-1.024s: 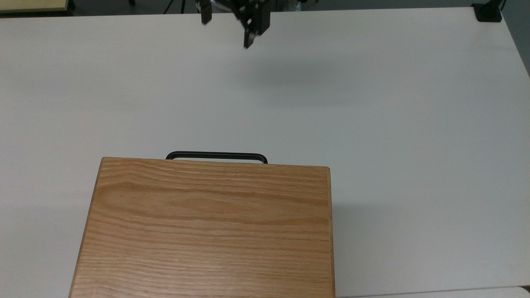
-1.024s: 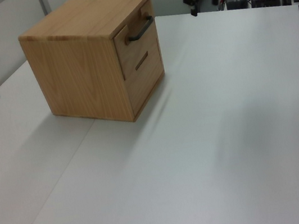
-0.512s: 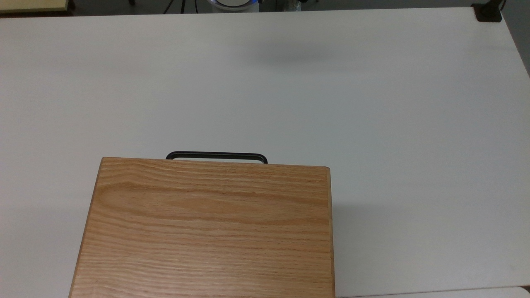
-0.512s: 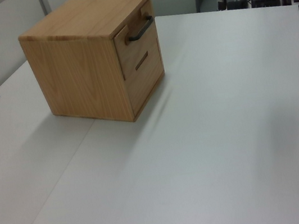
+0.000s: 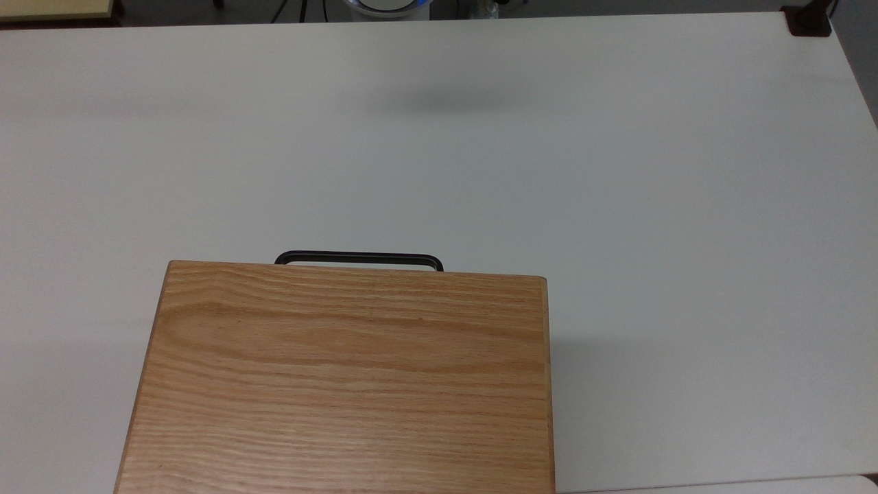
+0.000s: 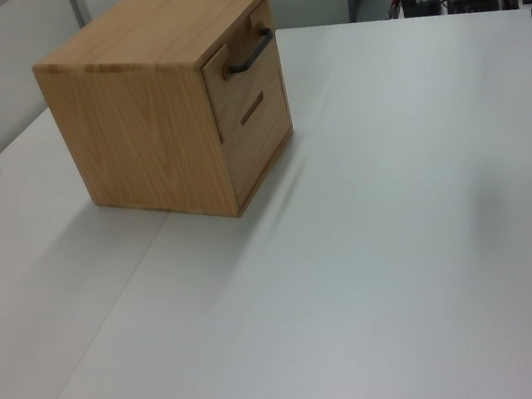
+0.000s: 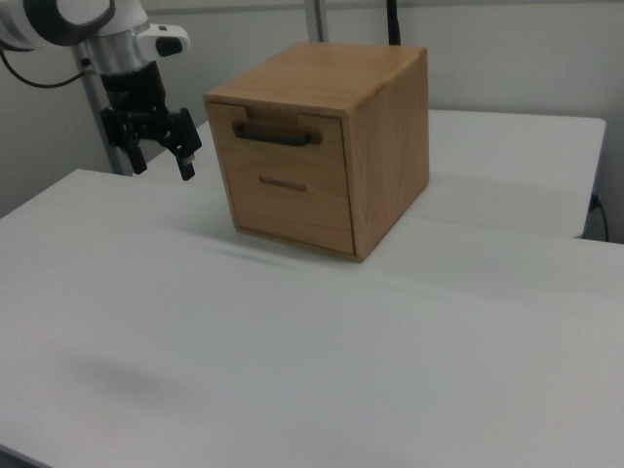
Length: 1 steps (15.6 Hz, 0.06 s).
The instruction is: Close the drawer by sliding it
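White tabletop (image 7: 292, 370): our black two-finger gripper (image 7: 161, 148), fingers apart, hovers beside the light wooden black-handled drawer (image 7: 283, 141), seemingly flush; nothing remains.

An oak-grained cabinet (image 6: 148, 127) stands on a white table (image 6: 404, 238); a black clamp (image 5: 808, 20) grips its corner.

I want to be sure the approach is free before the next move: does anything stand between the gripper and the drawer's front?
Nothing visible does. In the right view the gripper hangs above the bare white table, to the right view's left of the drawer, whose front with its black handle already sits almost flush in the cabinet. The jaws are open.
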Available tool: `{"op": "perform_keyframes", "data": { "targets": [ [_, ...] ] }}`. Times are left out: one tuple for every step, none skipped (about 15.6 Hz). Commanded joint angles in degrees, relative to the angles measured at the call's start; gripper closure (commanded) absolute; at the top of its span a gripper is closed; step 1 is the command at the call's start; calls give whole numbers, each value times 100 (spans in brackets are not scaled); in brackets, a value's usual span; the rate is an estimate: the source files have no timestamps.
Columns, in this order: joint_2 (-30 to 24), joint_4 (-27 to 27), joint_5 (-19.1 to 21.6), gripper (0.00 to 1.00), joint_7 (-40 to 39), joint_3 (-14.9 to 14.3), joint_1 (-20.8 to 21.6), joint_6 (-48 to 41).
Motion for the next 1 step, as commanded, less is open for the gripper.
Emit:
{"op": "perform_keyframes", "data": {
  "targets": [
    [-28,-110,125,0,25,-15,68,269]
  ]
}}
